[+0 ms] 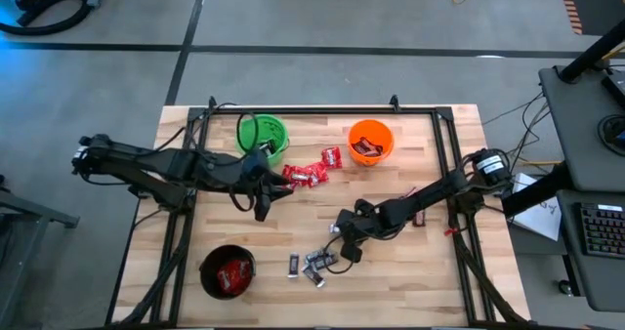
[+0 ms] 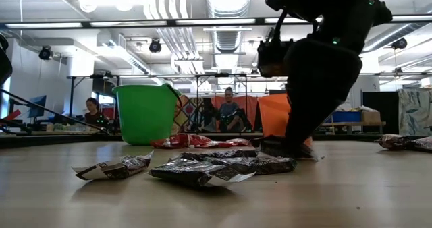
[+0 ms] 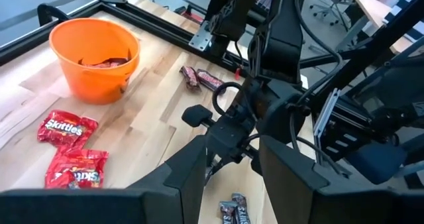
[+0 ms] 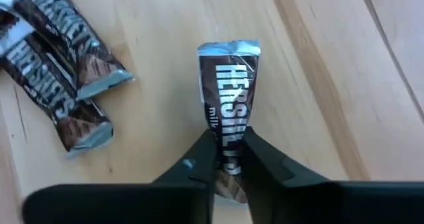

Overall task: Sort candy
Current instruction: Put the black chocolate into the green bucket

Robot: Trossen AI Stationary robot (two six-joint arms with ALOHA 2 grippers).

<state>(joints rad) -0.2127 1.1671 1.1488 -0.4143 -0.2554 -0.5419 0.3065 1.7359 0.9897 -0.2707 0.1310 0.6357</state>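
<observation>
My right gripper (image 4: pixel 228 154) is down at the table, shut on one black-silver candy bar (image 4: pixel 228 85), right of the other black-silver bars (image 1: pixel 312 264) near the front middle. My left gripper (image 1: pixel 262 205) hovers open and holds nothing, near the green bucket (image 1: pixel 264 135); its wrist view looks at the right arm. Red candy packets (image 1: pixel 308 174) lie flat between the green bucket and the orange bucket (image 1: pixel 370 142). The black bucket (image 1: pixel 227 271) stands front left with red packets inside. Dark brown-red bars (image 3: pixel 199 77) lie on the table, right of the orange bucket. My right gripper pinches the black-silver bar between its two fingers, close to the bar's near end (image 4: pixel 230 141). The fingers slant down from above and lie along the bar, which reaches away from them. The far crimped end (image 4: pixel 228 48) looks to lie on the wood.
A black frame rail (image 1: pixel 322 110) runs around the wooden tabletop. Two loose black-silver bars (image 4: pixel 59 78) lie close to the held one. The orange bucket holds dark bars. People sit in the room beyond the table in the low view.
</observation>
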